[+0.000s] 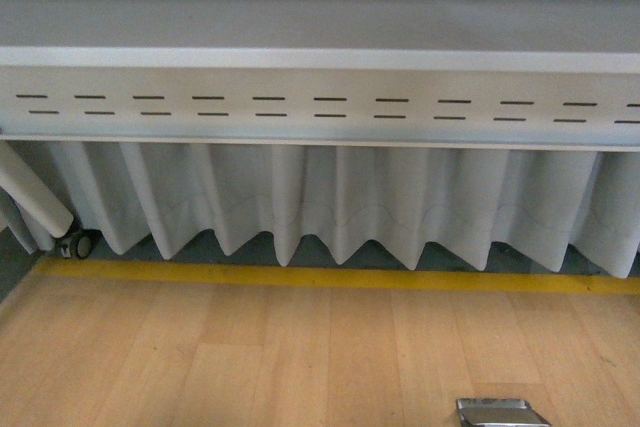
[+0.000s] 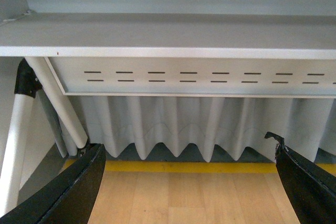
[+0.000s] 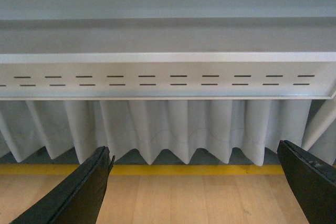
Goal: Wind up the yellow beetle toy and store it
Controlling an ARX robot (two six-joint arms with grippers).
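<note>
The yellow beetle toy is out of view in all three views. My left gripper [image 2: 189, 182] is open and empty, its black fingers [image 2: 68, 192] spread wide above the wooden floor [image 2: 184, 198]. My right gripper [image 3: 194, 182] is open and empty too, its black fingers [image 3: 79, 192] wide apart over the same wood [image 3: 194, 203]. Neither gripper shows in the front view.
A yellow strip [image 1: 330, 277] edges the far side of the wooden floor. Beyond it hang pleated white curtains [image 1: 330, 197] under a white slotted panel [image 1: 320, 102]. A shiny metal object [image 1: 500, 413] sits at the near edge in the front view. White slanted legs [image 2: 52, 103] stand at the left.
</note>
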